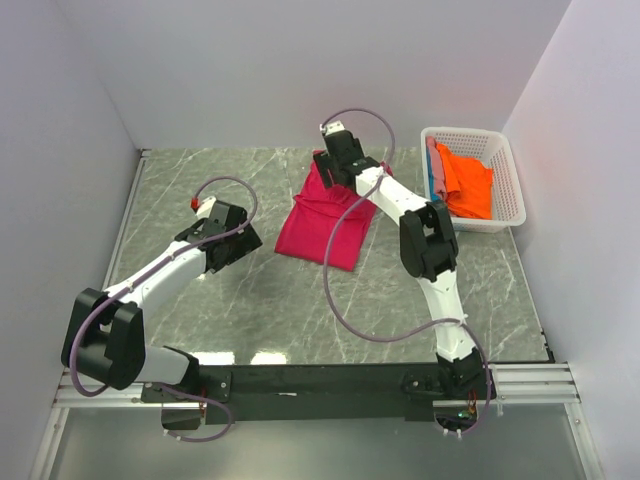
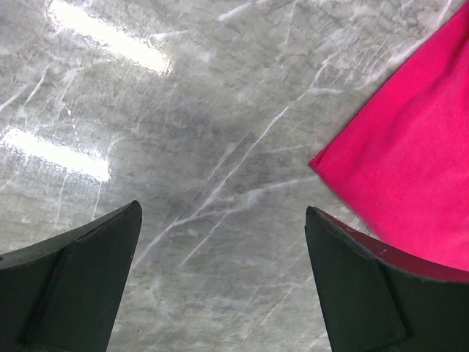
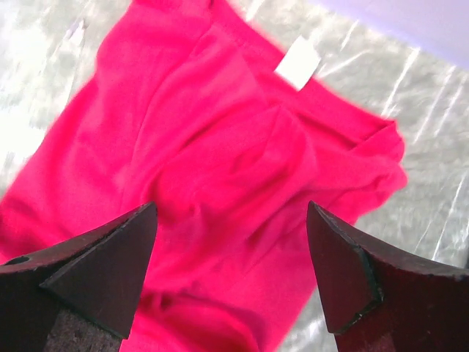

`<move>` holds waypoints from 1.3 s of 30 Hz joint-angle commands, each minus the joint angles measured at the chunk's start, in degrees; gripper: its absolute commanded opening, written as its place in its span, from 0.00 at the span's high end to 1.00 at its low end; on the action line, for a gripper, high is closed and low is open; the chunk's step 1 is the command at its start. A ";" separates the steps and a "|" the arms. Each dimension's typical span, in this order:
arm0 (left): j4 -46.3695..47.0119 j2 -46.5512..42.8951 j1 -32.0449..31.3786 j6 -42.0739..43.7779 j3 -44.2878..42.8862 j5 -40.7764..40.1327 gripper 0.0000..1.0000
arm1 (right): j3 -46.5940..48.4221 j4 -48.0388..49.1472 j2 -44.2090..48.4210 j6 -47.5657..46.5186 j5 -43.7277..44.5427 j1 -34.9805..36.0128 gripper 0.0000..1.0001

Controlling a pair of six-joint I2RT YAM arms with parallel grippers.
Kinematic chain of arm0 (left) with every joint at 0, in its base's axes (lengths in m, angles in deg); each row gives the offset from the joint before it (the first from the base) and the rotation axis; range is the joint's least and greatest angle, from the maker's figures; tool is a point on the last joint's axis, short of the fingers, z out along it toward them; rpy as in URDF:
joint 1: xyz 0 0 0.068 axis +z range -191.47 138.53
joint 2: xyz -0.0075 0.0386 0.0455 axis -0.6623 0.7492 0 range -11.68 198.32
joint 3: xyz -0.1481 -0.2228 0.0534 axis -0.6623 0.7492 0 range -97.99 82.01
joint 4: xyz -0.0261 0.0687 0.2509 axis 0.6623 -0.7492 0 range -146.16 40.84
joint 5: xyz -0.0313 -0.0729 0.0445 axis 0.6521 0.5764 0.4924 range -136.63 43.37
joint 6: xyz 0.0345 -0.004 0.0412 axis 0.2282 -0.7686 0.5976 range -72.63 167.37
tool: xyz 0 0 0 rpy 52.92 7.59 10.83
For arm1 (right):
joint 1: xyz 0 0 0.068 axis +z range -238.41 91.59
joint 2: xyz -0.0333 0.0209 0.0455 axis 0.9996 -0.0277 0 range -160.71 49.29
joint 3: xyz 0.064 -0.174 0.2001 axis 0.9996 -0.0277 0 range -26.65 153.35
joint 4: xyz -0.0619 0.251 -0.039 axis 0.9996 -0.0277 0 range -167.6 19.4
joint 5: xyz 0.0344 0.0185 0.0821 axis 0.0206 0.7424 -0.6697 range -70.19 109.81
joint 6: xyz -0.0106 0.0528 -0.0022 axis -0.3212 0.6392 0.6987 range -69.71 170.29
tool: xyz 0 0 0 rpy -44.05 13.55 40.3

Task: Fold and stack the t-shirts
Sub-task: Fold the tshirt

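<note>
The crimson-pink t-shirt (image 1: 325, 228) lies partly folded on the marble table, with rumpled folds and a white label (image 3: 297, 63) near its collar. My right gripper (image 1: 333, 172) is open and empty, hovering above the shirt's far end (image 3: 220, 176). My left gripper (image 1: 232, 245) is open and empty over bare table, just left of the shirt's near corner (image 2: 403, 161). The bright orange t-shirt (image 1: 466, 180) and a strip of blue-teal cloth (image 1: 433, 176) lie in the white basket.
The white lattice basket (image 1: 508, 180) stands at the back right by the wall. Grey walls close in the table on three sides. The right arm's cable (image 1: 335, 280) hangs over the shirt and table.
</note>
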 commanded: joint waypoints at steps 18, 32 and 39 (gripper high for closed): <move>1.45 -0.48 0.14 0.75 1.35 1.59 0.01 | -11.47 -0.66 4.62 -26.88 3.77 7.39 0.10; 1.54 -0.66 0.14 0.75 1.88 1.68 0.00 | -12.08 11.04 3.81 -27.33 15.65 6.25 0.10; 0.93 -0.57 0.14 0.75 1.79 1.33 0.00 | -6.90 7.79 1.19 -24.95 13.37 3.26 0.10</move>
